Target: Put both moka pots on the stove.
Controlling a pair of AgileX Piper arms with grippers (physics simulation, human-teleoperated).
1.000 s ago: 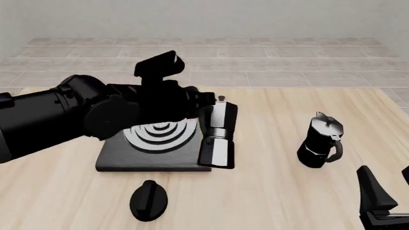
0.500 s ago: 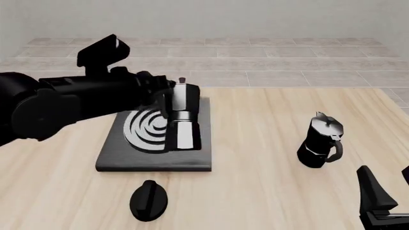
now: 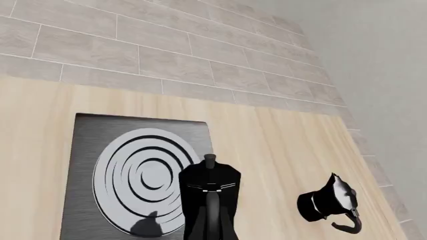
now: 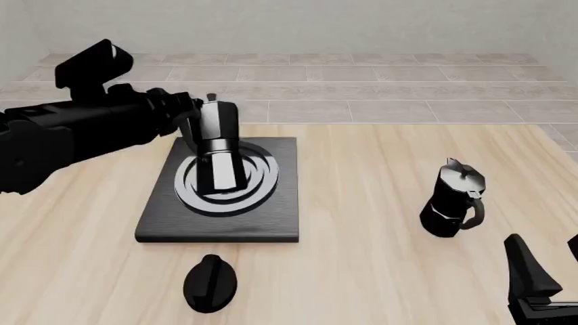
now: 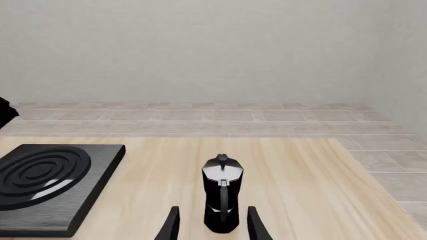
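left gripper (image 4: 191, 120): mine, clamped on the first moka pot (image 4: 215, 152), carrying it over the stove (image 4: 153, 220). My fingers are mostly hidden behind the pot, but it's off the surface, so I'm clearly pinching it.

held pot: hangs above the stove's silver rings (image 4: 254, 196), roughly centred, tipped a bit with its base toward the stove's front edge.

how I'd do this step: level the pot so the base comes down flat, lower straight, and let go only once it's sitting on the slab. I'd probably nudge it toward one side of the rings so the second pot has room on the stove too. Dropping it tilted could tip it, I reckon.

what changed: half a second back the pot was over the stove's right part; a second back it was at the stove's right edge. So I've been sweeping it leftward and a touch farther back, onto the rings.

oval knob (image 4: 210, 283): just in front of the stove, hasn't moved.

second moka pot (image 4: 454, 200): upright on the table, well right of the stove, same spot as before.

right gripper (image 5: 212, 226): fingers spread, lined up either side of that pot but not touching, low at the near right.
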